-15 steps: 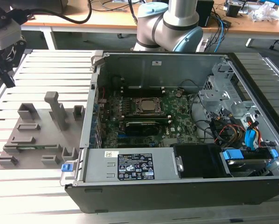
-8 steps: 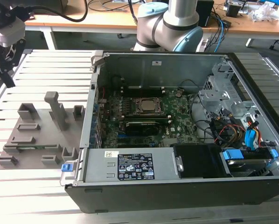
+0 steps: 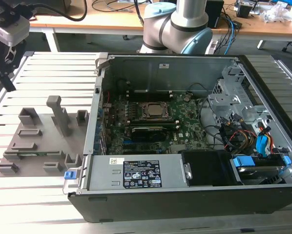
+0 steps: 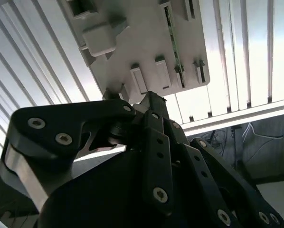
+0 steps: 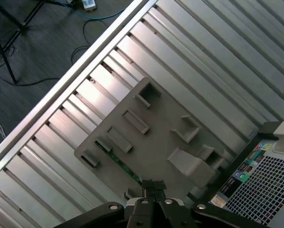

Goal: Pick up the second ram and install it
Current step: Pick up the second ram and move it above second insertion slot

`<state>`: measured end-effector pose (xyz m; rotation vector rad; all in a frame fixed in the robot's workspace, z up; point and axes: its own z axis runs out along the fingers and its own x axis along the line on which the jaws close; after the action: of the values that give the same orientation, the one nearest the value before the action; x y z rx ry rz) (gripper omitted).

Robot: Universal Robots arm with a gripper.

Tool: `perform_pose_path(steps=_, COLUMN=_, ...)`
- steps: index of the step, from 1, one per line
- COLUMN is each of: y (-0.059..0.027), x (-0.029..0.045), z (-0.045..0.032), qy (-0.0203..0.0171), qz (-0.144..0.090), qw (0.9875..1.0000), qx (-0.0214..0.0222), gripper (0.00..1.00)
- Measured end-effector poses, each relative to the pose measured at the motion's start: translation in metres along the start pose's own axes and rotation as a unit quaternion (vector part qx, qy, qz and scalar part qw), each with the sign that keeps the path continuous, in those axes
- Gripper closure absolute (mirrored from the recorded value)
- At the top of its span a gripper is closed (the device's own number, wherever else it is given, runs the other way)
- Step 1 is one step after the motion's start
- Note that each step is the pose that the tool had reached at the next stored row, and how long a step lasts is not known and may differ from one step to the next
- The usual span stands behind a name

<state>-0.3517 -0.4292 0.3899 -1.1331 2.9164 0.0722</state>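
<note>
The second ram [image 5: 117, 161], a slim green circuit-board strip, stands edge-up in a grey slotted plastic holder [image 5: 156, 140], exposed for pinching; the black gripper [image 5: 154, 184] hovers above, pressed together, empty.

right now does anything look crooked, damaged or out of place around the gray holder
Nothing stands out. The second ram stands on edge, straight in its slot on the gray holder, which lies flat on the slatted table beside the open case.
</note>
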Motion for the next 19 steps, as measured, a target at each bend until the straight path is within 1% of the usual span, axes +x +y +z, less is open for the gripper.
perform_pose_path(steps=3, y=0.0000, x=0.0000, z=0.0000, qy=0.0009, qz=-0.024, qw=0.9997, qx=-0.0007, gripper=0.89)
perform_pose_path(steps=5, y=0.0000, x=0.0000, z=0.0000, qy=0.0014, qz=-0.037, qw=0.9993, qx=-0.0010, gripper=0.89)
perform_pose_path(steps=6, y=0.0000, x=0.0000, z=0.0000, qy=0.0018, qz=-0.047, qw=0.9989, qx=-0.0013, gripper=0.89)
perform_pose_path(steps=8, y=0.0000, x=0.0000, z=0.0000, qy=0.0021, qz=-0.055, qw=0.9985, qx=-0.0015, gripper=0.89)
perform_pose_path(steps=9, y=0.0000, x=0.0000, z=0.0000, qy=0.0024, qz=-0.063, qw=0.9980, qx=-0.0018, gripper=0.89)
perform_pose_path(steps=10, y=0.0000, x=0.0000, z=0.0000, qy=0.0029, qz=-0.075, qw=0.9972, qx=-0.0021, gripper=0.89)
perform_pose_path(steps=14, y=0.0000, x=0.0000, z=0.0000, qy=0.0037, qz=-0.097, qw=0.9953, qx=-0.0027, gripper=0.89)
perform_pose_path(steps=18, y=0.0000, x=0.0000, z=0.0000, qy=0.0042, qz=-0.110, qw=0.9939, qx=-0.0030, gripper=0.89)
perform_pose_path(steps=19, y=0.0000, x=0.0000, z=0.0000, qy=0.0044, qz=-0.114, qw=0.9934, qx=-0.0032, gripper=0.89)
